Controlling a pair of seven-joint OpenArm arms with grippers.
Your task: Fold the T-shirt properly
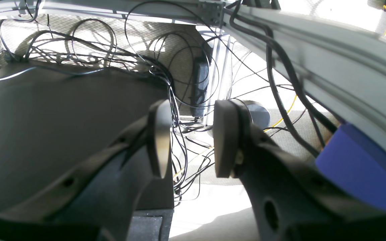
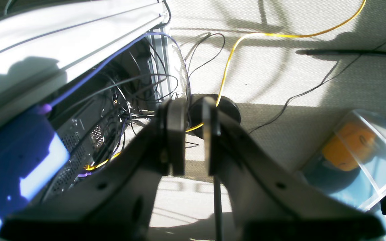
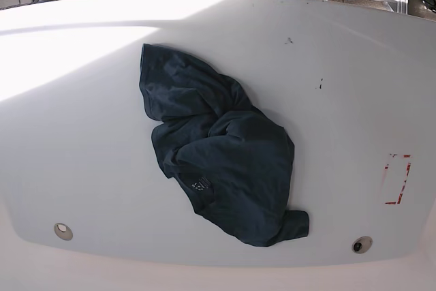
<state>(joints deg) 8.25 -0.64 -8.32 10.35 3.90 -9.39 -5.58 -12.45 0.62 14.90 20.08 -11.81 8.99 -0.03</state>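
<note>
Left gripper (image 1: pixel 188 140): jaws apart, empty, off the table (image 3: pixel 82 134).
Right gripper (image 2: pixel 189 137): narrow gap, empty.
T-shirt (image 3: pixel 218 148): crumpled mid-table, long axis diagonal.
Nearer arm: cannot tell.

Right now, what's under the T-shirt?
The T-shirt lies crumpled on the white table, its pale neck label showing. Whatever table surface or lower cloth layers sit beneath its folds is covered.

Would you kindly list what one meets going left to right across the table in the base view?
Left round hole → T-shirt → right round hole → red marking.
</note>
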